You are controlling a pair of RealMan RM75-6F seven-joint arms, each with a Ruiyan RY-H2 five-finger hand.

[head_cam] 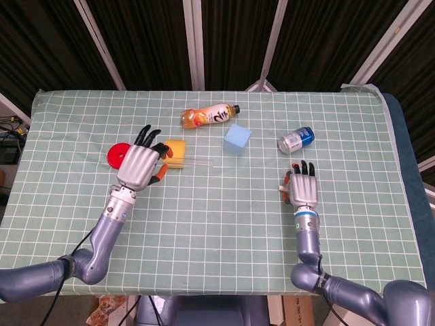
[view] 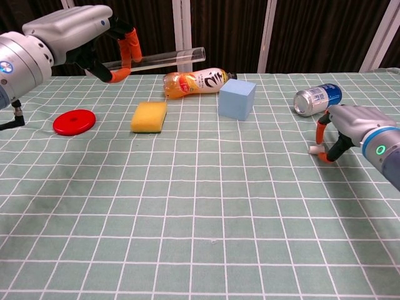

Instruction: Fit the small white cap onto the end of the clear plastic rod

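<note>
My left hand [view: 75, 31] is raised at the far left and grips the clear plastic rod [view: 164, 59], which points right, level above the table. In the head view the left hand [head_cam: 141, 166] holds the rod [head_cam: 194, 161] beside the sponge. The small white cap [view: 312, 149] lies on the cloth at the right. My right hand [view: 350, 125] is low over it, with its orange fingertips [view: 323, 156] curled in and pinching the cap's near end. In the head view the right hand [head_cam: 304, 190] covers most of the cap.
A yellow sponge [view: 150, 116], a red disc [view: 74, 121], an orange drink bottle [view: 197, 81] on its side and a blue cube [view: 237, 99] lie across the far half. A tipped can [view: 317, 100] lies just behind my right hand.
</note>
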